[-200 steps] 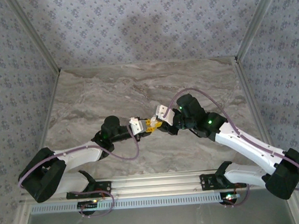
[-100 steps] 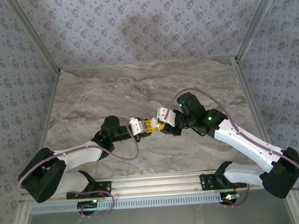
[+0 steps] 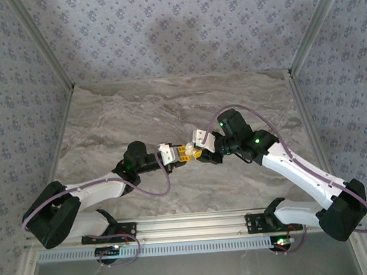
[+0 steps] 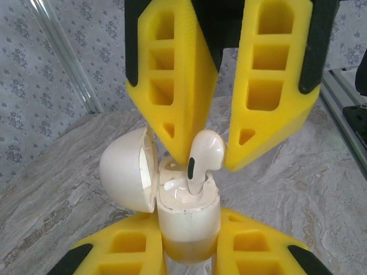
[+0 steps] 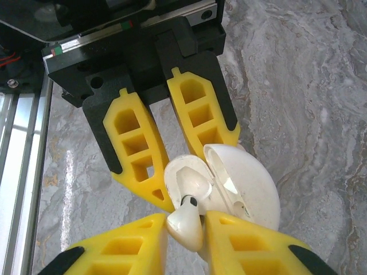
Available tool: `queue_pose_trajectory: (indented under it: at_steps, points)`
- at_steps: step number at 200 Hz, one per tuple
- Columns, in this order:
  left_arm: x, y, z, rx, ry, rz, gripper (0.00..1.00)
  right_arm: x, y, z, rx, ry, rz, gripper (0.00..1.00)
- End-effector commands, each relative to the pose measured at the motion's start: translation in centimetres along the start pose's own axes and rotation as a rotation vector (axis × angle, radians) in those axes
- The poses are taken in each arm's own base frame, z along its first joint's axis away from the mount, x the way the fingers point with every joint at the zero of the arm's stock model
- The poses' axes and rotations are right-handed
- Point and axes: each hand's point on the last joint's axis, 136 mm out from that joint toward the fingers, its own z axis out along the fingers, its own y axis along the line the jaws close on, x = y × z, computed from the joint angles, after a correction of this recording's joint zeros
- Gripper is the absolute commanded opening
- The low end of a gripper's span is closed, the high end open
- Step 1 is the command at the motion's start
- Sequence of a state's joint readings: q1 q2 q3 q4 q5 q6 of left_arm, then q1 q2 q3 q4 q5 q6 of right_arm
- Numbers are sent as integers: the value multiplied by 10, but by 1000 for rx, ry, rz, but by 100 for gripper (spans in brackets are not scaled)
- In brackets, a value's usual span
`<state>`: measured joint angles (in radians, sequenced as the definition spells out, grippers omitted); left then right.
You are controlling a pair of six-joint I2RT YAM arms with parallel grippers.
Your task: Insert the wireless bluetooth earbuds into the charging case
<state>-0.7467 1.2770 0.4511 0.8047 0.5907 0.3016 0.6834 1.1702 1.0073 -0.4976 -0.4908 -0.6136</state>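
Bright even light, soft shadows

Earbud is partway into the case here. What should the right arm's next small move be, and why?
Probably ease the right gripper open and let go. The earbud already stands stem-down in the charging case, the lid is swung clear, and the left gripper clamps the case body, so it should drop home.

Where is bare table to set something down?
Bare: the grey marbled tabletop from the patterned far wall to mid-table, plus the near patch between both forearms. Crowded: the centre, where the left gripper holding the small white rounded charging case meets the right gripper pinching a tiny white earbud.
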Motion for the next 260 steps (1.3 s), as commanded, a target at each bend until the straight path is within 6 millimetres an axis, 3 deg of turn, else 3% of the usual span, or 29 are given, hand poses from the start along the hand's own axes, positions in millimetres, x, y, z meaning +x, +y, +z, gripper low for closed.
queue_pose_trajectory:
  at_steps: [1,56,118,149,177,220,260]
  points:
    - [-29,2,2,13,-79,35,12,-10,-7,-3,9,-24,7,28]
    - [-28,7,2,-16,-82,16,12,-12,-7,-8,24,-54,32,46]
    - [-26,10,3,-31,-83,3,12,-19,-4,-25,33,-137,73,56]
    - [-23,15,4,-61,-76,-17,12,-27,-5,-39,27,-239,167,56]
    - [-22,22,7,-92,-77,-54,12,-30,-21,-49,38,-344,385,52]
    - [-14,43,11,-164,-70,-203,11,-16,-36,-44,78,-354,686,44]
    - [-19,47,17,-143,-95,-322,12,-10,-47,-39,96,-360,813,41]
